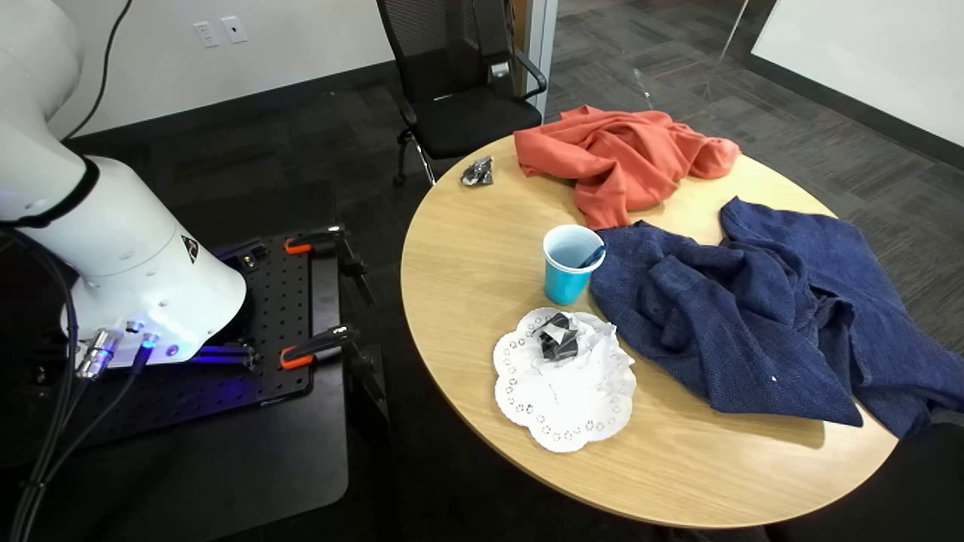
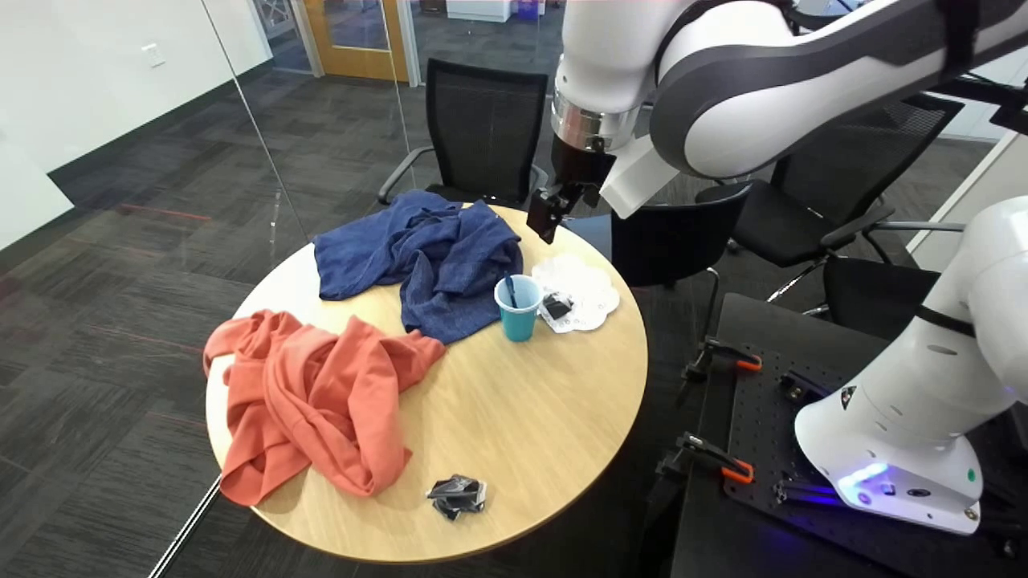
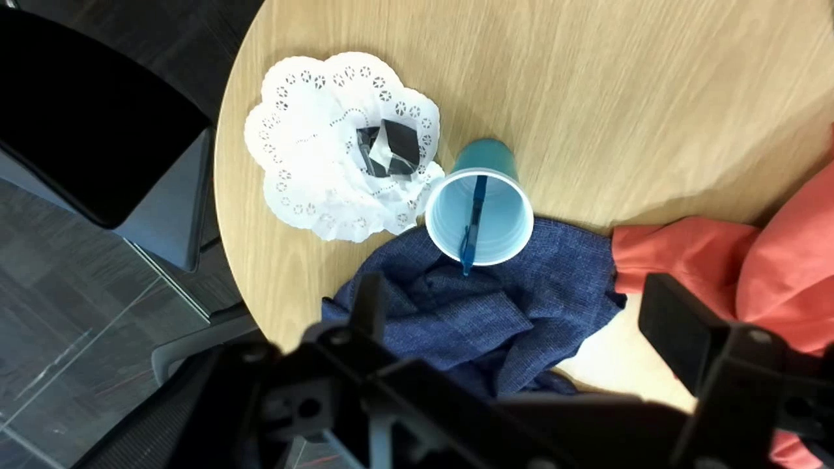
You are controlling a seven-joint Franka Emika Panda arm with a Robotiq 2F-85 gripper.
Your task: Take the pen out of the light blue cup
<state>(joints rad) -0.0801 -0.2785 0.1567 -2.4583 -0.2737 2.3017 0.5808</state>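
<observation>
The blue pen (image 3: pixel 475 218) leans inside the light blue cup (image 3: pixel 505 215), in from the edge of the bench (image 1: pixel 433 278) facing the robot base (image 1: pixel 162 293). The gripper (image 3: pixel 515 303) is spread, holding nothing. The pen looks light, hard, maybe slippery; pinch the end poking past the rim.

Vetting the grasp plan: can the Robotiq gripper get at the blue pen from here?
Probably yes, once brought closer: the gripper stands open, and the blue pen pokes out of the light blue cup with nothing seen over it. The navy cloth beside the cup could snag a low approach.
</observation>
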